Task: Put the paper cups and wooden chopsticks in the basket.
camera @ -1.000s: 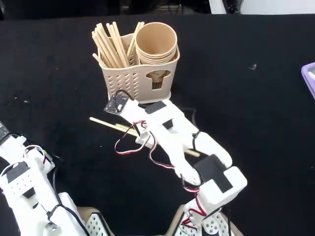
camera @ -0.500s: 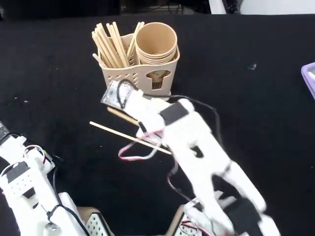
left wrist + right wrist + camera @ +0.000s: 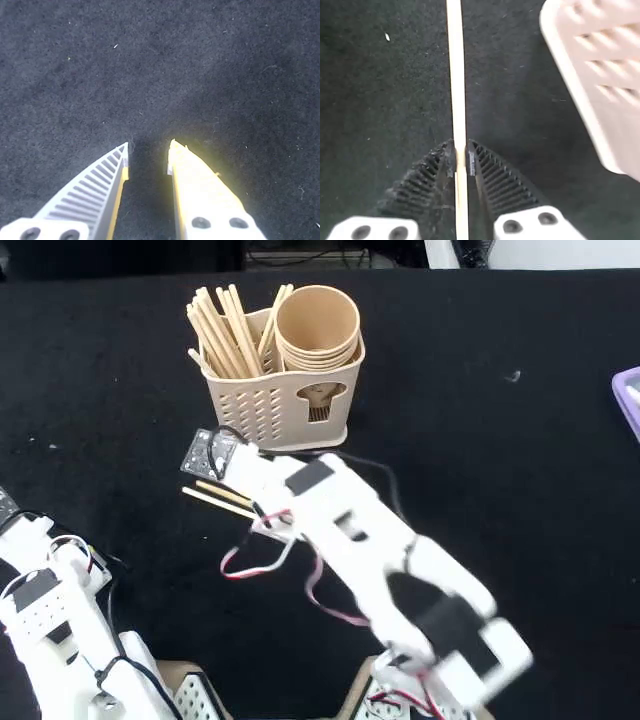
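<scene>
chopstick (image 3: 454, 75) in right gripper (image 3: 460, 145), ends cropped

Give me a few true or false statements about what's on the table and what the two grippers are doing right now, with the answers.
1. The paper cups sit stacked inside the basket. True.
2. The left gripper holds a paper cup. False: it is open above the black table, holding nothing.
3. The right gripper is closed on a chopstick. True.
4. The basket holds no chopsticks. False: a bundle of chopsticks stands in it beside the cups.
</scene>
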